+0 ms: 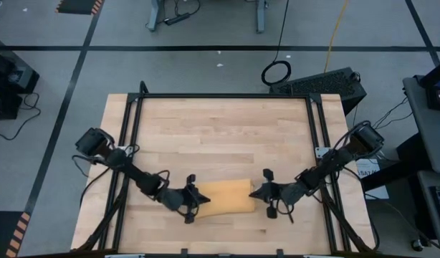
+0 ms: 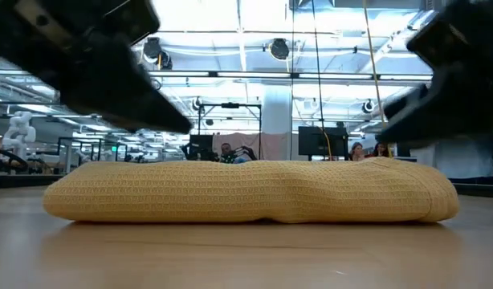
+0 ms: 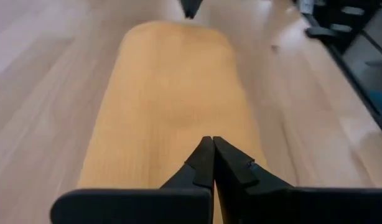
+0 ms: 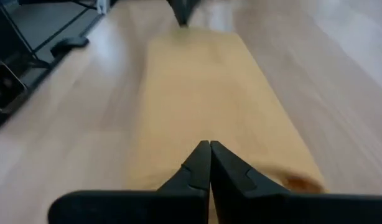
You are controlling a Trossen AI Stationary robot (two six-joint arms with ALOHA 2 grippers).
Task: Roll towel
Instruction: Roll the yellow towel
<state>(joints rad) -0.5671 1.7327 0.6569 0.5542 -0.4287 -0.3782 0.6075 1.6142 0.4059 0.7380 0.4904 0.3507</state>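
Note:
The towel [image 1: 225,196] is a mustard-yellow roll lying flat on the wooden table near its front edge, its long axis running left to right. In the low view the towel [image 2: 246,193] rests on its underside. My left gripper [image 1: 204,198] hovers shut just over the roll's left end, and my right gripper [image 1: 253,192] hovers shut over its right end. Both point inward at each other along the roll. In each wrist view the shut fingertips [image 3: 208,140] [image 4: 209,144] stand above the towel [image 3: 172,93] [image 4: 209,93], clear of it.
Black frame rails [image 1: 130,143] [image 1: 319,136] run along the table's left and right sides. The bare wooden top [image 1: 220,136] stretches from the towel to the far edge. A keyboard [image 1: 317,82] lies off the table to the right of its near right part.

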